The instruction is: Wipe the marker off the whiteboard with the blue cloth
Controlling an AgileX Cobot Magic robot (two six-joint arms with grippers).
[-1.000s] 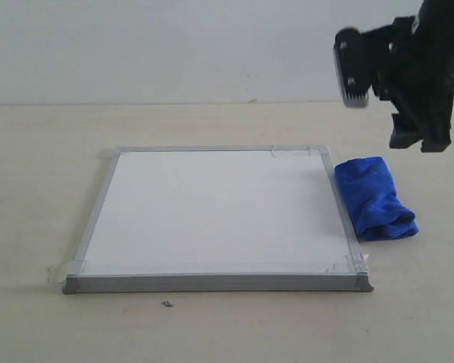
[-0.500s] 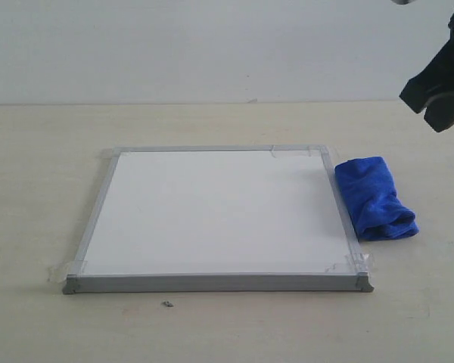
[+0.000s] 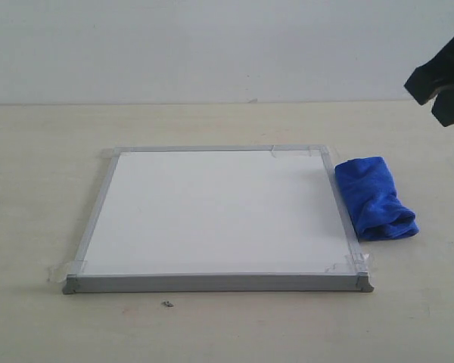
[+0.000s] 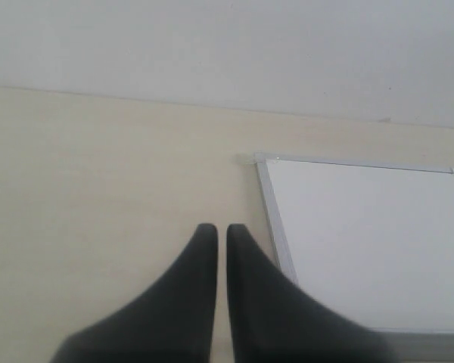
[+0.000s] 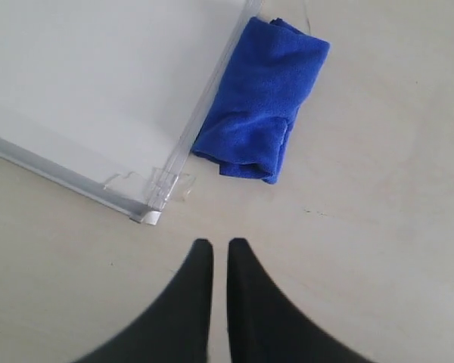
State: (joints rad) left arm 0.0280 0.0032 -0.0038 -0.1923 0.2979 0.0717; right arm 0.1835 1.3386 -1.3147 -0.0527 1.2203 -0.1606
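The whiteboard [image 3: 216, 212] lies flat in the middle of the table, silver frame and taped corners showing; its surface looks plain white, and no red marker line shows in any view. The blue cloth [image 3: 374, 198] lies bunched on the table against the board's right edge. In the right wrist view the cloth [image 5: 261, 98] is beside the board [image 5: 83, 76], and my right gripper [image 5: 219, 246] hovers above bare table short of both, shut and empty. My left gripper [image 4: 221, 231] is shut and empty too, beside the board's frame [image 4: 273, 219].
A dark part of the right arm [image 3: 444, 83] hangs at the exterior view's upper right edge, high above the cloth. A small dark speck [image 3: 167, 304] lies on the table in front of the board. A pale wall stands behind the table.
The right arm has lifted and swung right, leaving most of the exterior view; its wrist camera housing no longer shows. Board and cloth have stayed put.
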